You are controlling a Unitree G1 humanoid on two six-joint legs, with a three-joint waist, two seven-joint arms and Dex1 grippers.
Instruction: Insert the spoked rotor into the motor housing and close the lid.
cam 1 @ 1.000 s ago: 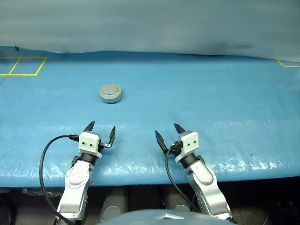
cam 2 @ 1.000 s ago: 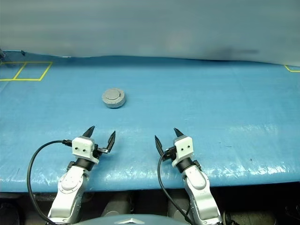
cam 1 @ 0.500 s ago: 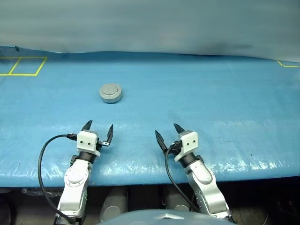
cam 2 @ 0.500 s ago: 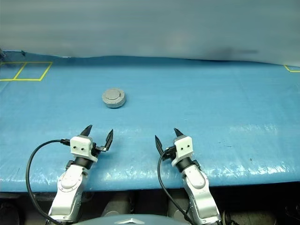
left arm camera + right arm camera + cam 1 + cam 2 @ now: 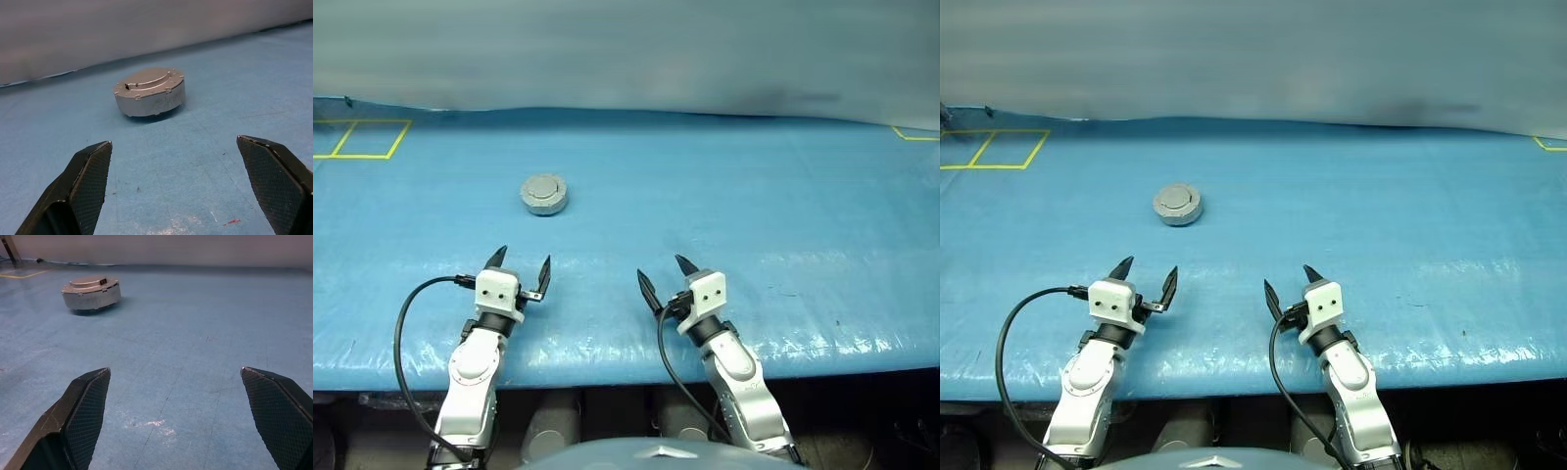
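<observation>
The motor housing is a round grey metal shell standing on the blue table, left of centre. Its lid lies shut on top, plain grey with a raised centre. The spoked rotor is hidden from view. My left gripper hovers open over the table's near edge, straight in front of the housing and well short of it. My right gripper is open too, further right at the same depth. Nothing sits between either pair of fingers. Both wrist views show the housing ahead of the spread fingertips.
Blue sheeting covers the table. Yellow tape squares mark the far left corner, and a yellow corner mark sits at the far right. A grey wall rises behind the table's far edge.
My left gripper has shifted very slightly left and forward along the near edge. The housing and the right gripper stand as before.
</observation>
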